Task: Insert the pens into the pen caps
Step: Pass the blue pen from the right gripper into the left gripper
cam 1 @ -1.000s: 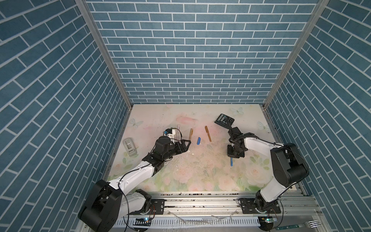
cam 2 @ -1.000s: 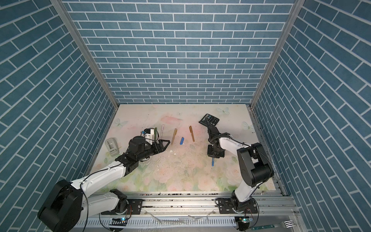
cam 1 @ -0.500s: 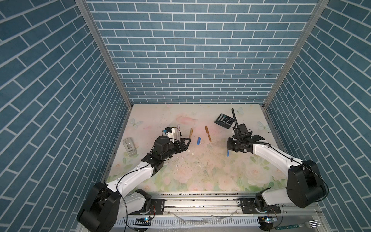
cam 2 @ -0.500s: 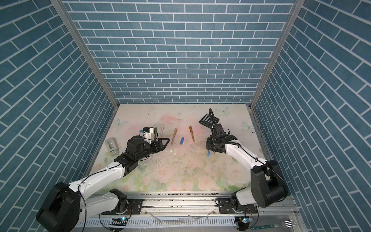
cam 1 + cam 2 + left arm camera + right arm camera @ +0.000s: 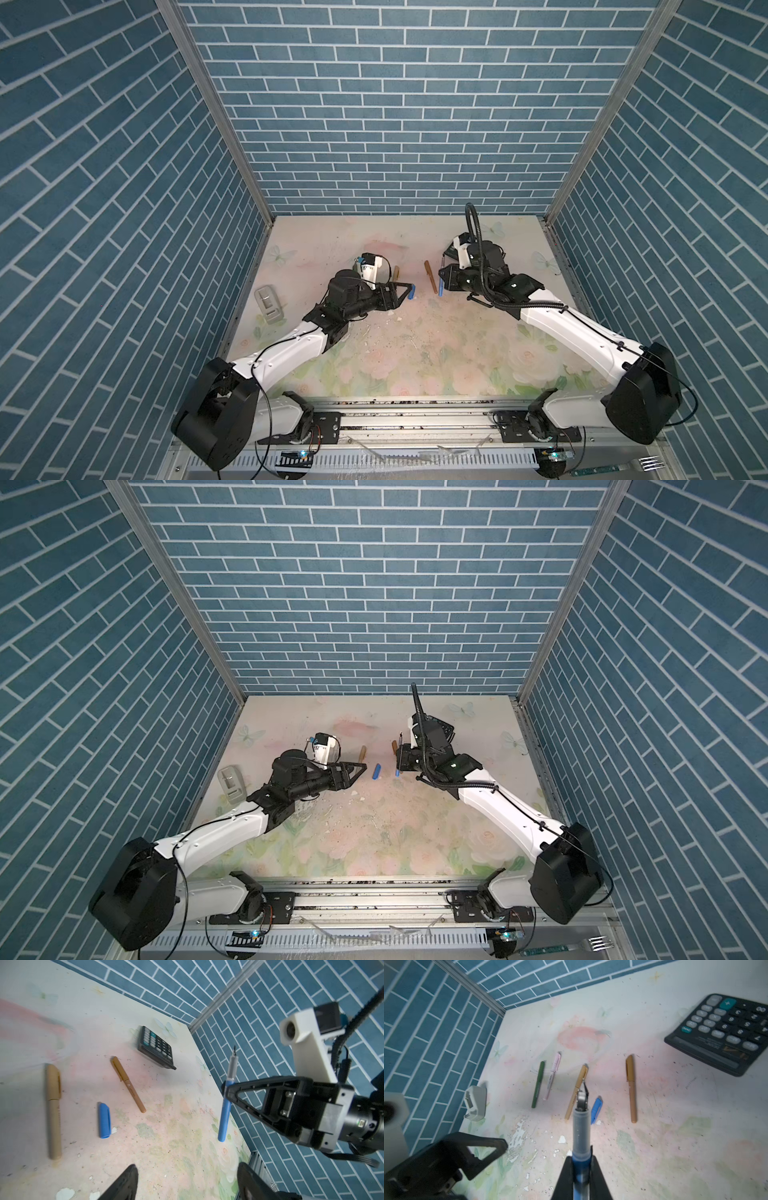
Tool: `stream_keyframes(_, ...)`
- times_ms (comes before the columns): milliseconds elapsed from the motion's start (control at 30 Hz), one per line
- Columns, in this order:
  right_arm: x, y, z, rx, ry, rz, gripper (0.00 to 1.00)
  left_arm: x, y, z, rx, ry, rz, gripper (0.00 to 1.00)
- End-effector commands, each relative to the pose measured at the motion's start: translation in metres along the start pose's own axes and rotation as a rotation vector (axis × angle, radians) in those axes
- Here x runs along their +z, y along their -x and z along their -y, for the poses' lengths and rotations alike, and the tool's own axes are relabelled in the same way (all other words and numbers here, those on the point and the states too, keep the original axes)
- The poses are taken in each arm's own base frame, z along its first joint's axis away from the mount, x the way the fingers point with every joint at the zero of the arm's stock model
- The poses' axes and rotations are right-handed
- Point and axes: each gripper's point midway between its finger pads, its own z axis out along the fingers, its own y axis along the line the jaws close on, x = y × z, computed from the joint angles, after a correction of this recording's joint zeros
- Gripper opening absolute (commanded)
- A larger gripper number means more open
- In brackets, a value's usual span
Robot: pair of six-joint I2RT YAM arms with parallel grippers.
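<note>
Blue pen point(image 5: 224, 1118) upright, nib up, in right claw point(image 5: 227, 1093)

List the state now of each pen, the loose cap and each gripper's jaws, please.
blue pen: uncapped, gripped
blue cap: loose, lying flat
green pen: capped, lying
pink pen: capped, lying
tan pen: capped, lying
brown pen: capped, lying
left gripper: jaws open, empty
right gripper: jaws shut on blue pen
</note>
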Motion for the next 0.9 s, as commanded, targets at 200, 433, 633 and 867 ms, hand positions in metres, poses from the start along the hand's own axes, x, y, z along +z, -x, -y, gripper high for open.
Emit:
stream_keyframes(200,-0.018,0.024,-0.043,0.014,0.142,0.077,0.08,0.018,-0.003,0.030,0.074,-0.117,-0.061,0.67)
stream_keyframes(433,-0.016,0.014,-0.061,0.023,0.207,0.041,0.08,0.032,0.000,0.046,0.079,-0.187,-0.083,0.58)
stream_keyframes(633,-0.019,0.011,-0.067,0.015,0.218,0.042,0.08,0.039,0.001,0.047,0.069,-0.190,-0.083,0.50)
stream_keyframes(867,-0.019,0.006,-0.071,0.020,0.232,0.032,0.07,0.041,0.001,0.045,0.075,-0.183,-0.076,0.39)
